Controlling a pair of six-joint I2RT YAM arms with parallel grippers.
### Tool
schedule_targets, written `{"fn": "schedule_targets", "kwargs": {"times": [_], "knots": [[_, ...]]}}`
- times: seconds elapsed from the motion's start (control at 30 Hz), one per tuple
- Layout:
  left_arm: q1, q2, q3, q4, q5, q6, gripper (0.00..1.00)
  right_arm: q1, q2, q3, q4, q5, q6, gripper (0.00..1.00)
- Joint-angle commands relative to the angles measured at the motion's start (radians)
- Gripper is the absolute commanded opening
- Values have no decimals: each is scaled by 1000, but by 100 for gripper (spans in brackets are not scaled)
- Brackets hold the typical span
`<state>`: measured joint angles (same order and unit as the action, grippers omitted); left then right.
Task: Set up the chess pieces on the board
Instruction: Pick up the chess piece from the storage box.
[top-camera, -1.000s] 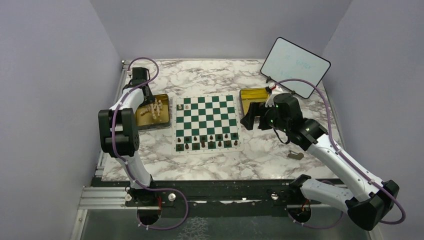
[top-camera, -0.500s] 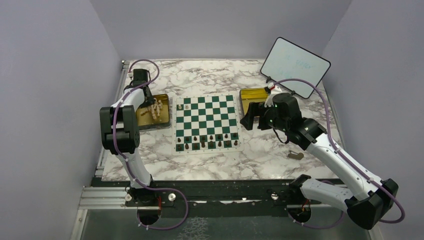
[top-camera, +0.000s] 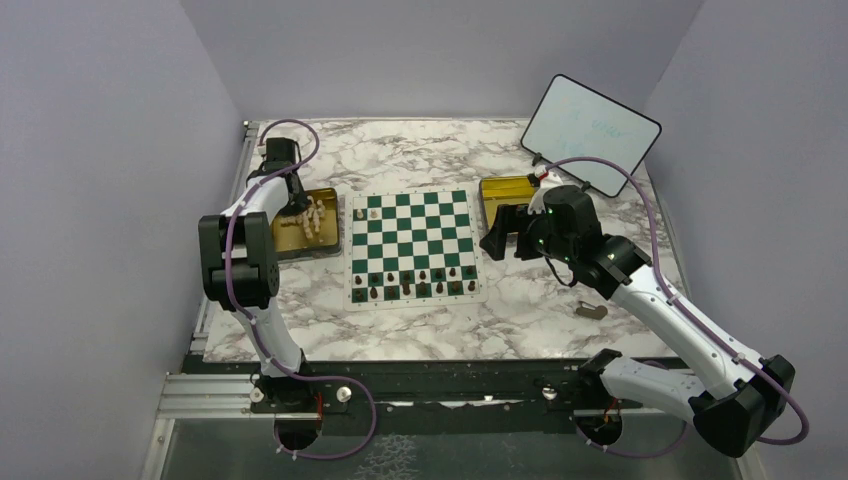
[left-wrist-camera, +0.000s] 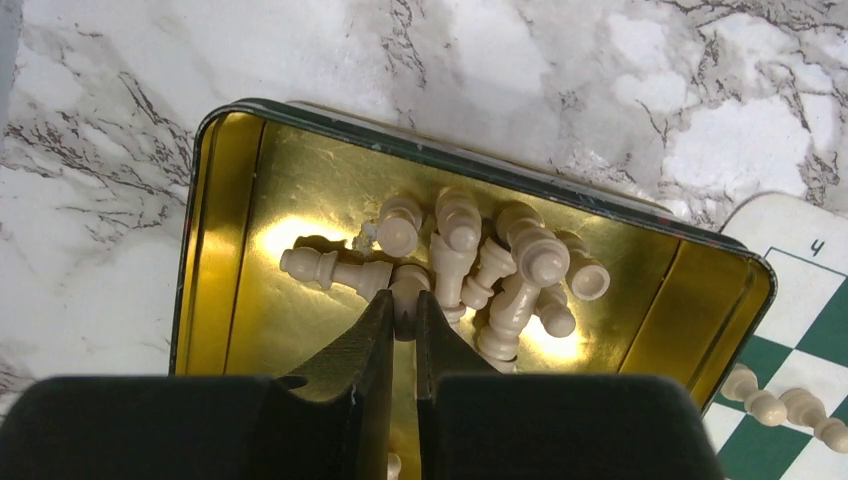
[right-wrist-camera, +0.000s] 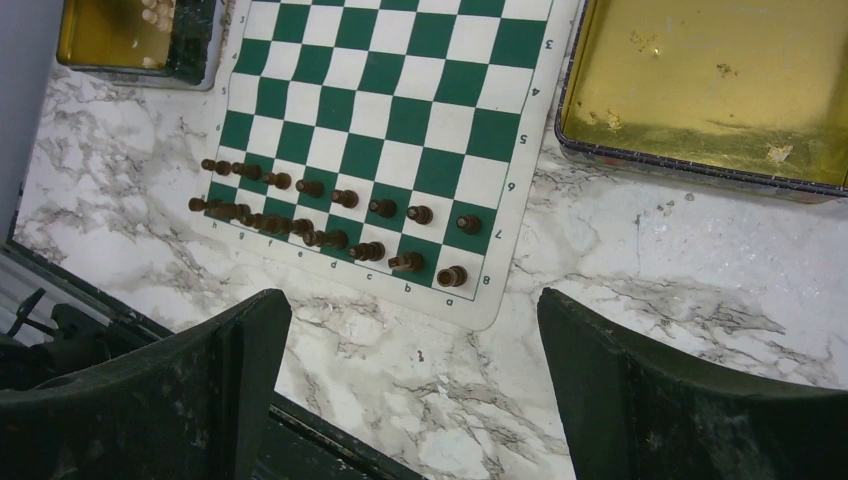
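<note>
**Left.** A shiny gold rectangular tray (left-wrist-camera: 225, 250) sits on the white marble-patterned table (top-camera: 450, 325), just beside the board's left edge. It holds a heap of cream chess pieces (left-wrist-camera: 500, 270), most of them lying on their sides. The left gripper (left-wrist-camera: 402, 305) is down inside this tray. Its jaws are drawn almost together around the rounded end of one cream piece (left-wrist-camera: 408, 285). I judge it clenched on that piece, with the piece not yet lifted clear of the heap.

**Centre.** The flat green-and-white checked board (top-camera: 412, 240) lies square to the arms. Dark brown chess pieces (right-wrist-camera: 330, 215) fill the two rows nearest the arms, and the right wrist view shows about eight in each row. At the far left corner of the board there are only a few cream figures (top-camera: 365, 213). The other far squares are bare.

**Right.** The right gripper (right-wrist-camera: 408, 305) hangs above the table near the board's right side, jaws spread wide and holding nothing. The second gold tray (right-wrist-camera: 700, 100) shows only specks and no pieces. A white rectangular panel (top-camera: 592, 130) leans at the far right corner.

**Progress.** The dark side appears to be finished. The cream side is barely begun, since most of that set is in the left tray awaiting transfer one piece at a time.
</note>
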<state>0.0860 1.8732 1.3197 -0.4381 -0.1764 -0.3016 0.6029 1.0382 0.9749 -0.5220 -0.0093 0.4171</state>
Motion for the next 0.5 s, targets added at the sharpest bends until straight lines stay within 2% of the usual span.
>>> {"fn": "schedule_targets", "kwargs": {"times": [0.0,0.47], "knots": [[7,-78,18,-41,25,9,10,6,-10,27,-3,3,-15,100],[7,-193,58,-103,75,-13,10,6,-6,60,-33,2,-12,100]]}}
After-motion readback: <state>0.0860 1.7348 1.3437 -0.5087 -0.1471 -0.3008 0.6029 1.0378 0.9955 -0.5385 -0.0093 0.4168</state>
